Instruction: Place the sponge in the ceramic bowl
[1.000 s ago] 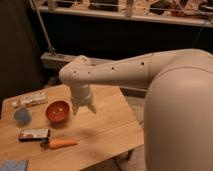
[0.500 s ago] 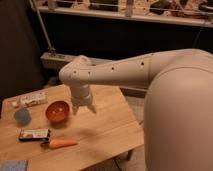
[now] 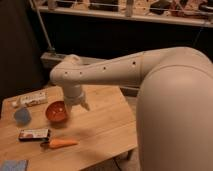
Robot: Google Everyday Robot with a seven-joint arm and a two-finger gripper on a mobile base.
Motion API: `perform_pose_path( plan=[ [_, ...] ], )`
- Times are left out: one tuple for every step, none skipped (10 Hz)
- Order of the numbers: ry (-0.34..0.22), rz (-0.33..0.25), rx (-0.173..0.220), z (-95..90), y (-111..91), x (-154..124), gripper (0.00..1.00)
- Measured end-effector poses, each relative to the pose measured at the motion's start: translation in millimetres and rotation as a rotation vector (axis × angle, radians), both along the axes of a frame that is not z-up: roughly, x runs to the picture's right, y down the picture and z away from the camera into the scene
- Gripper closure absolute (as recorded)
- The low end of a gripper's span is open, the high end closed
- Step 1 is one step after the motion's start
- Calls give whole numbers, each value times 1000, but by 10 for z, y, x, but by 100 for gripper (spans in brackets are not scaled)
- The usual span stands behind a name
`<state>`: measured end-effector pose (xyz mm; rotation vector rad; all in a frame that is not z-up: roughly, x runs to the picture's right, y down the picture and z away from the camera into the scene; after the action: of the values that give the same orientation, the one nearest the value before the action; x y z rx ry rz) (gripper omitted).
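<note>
The sponge [image 3: 13, 165] is a flat blue-grey pad at the table's near left corner, partly cut off by the picture's edge. The ceramic bowl [image 3: 56, 111], orange-red and glossy, sits on the left half of the wooden table [image 3: 107, 117]. My gripper [image 3: 78, 105] hangs from the white arm just right of the bowl and well above the tabletop. It points down and is open, with nothing between its fingers. It is well away from the sponge.
A pale blue cup [image 3: 22, 116] stands left of the bowl. A white packet [image 3: 33, 99] lies behind it. A dark snack bar [image 3: 34, 134] and an orange carrot [image 3: 61, 143] lie in front of the bowl. My arm's bulky white body fills the right side.
</note>
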<state>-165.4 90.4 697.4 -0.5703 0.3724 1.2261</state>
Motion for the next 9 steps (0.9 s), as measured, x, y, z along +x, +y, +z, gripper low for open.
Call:
perform_pose_path(
  plan=[
    [-52, -70, 26, -41, 11, -224, 35],
    [-133, -183, 56, -124, 82, -575, 35],
    [-177, -247, 64, -175, 156, -745, 35],
    [-232, -324, 69, -235, 261, -929, 35],
    [-310, -427, 62, -328, 432, -1123, 35],
    [-353, -483, 56, -383, 532, -1205, 35],
    [-420, -566, 44, -461, 682, -1316, 35],
    [-476, -633, 26, -537, 820, -1389, 35],
    [-535, -700, 8, -618, 957, -1454, 35]
  ],
)
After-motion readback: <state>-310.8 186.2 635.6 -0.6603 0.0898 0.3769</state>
